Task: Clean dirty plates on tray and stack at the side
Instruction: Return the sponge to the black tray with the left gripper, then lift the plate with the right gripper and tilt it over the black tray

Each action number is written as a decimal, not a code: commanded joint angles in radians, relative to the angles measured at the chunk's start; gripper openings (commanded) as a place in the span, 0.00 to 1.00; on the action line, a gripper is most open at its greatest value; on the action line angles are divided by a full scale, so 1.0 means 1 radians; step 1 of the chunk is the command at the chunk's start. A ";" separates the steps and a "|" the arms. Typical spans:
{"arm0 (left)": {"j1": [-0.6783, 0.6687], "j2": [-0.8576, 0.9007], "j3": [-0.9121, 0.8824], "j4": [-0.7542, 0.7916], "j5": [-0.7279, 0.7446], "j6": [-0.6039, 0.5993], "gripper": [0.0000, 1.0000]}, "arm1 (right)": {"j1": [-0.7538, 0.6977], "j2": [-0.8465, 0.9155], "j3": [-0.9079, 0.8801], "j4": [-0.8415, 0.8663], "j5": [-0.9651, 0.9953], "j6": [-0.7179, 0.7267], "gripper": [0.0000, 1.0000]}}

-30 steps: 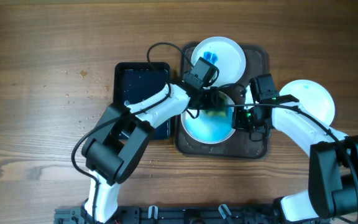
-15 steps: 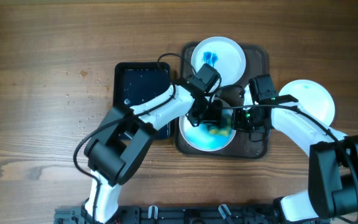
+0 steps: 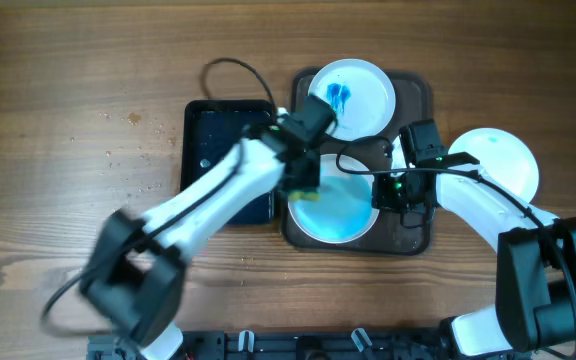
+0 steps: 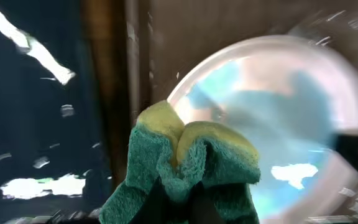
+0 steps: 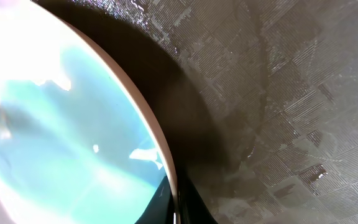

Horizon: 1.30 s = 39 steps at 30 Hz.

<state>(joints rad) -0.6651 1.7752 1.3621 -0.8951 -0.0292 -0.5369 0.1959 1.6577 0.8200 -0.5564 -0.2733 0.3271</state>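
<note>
At the left of the counter [image 3: 68,100] sits a small black tray [image 3: 226,130]. Just right of it the left tool [image 3: 304,180] — its arm blurred — is clenched on a green-and-yellow sponge [image 4: 188,165] at the left rim of a blue-filmed plate [image 3: 343,210] lying in the brown tray [image 3: 420,232]. At the tray's far end lies a blue-smeared plate [image 3: 358,95]. The right tool [image 3: 388,192] pinches the filmed plate's right rim — a third plate [image 3: 513,160] rests on the counter, right of the tray.
</note>
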 commanded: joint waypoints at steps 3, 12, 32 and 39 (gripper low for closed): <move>0.180 -0.163 -0.002 -0.109 -0.052 0.010 0.04 | -0.006 0.030 -0.027 -0.009 0.093 -0.010 0.04; 0.380 -0.084 -0.293 0.129 -0.089 0.021 0.25 | -0.006 0.030 -0.027 0.002 0.090 -0.009 0.04; 0.501 -0.575 -0.169 0.000 -0.089 0.036 1.00 | 0.070 -0.162 0.440 -0.433 0.156 -0.091 0.04; 0.505 -0.605 -0.169 0.000 -0.088 0.036 1.00 | 0.281 -0.127 0.506 -0.208 0.327 -0.058 0.04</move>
<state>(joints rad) -0.1669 1.1721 1.1812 -0.8944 -0.1043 -0.5064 0.3882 1.5146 1.2980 -0.8524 -0.0578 0.2600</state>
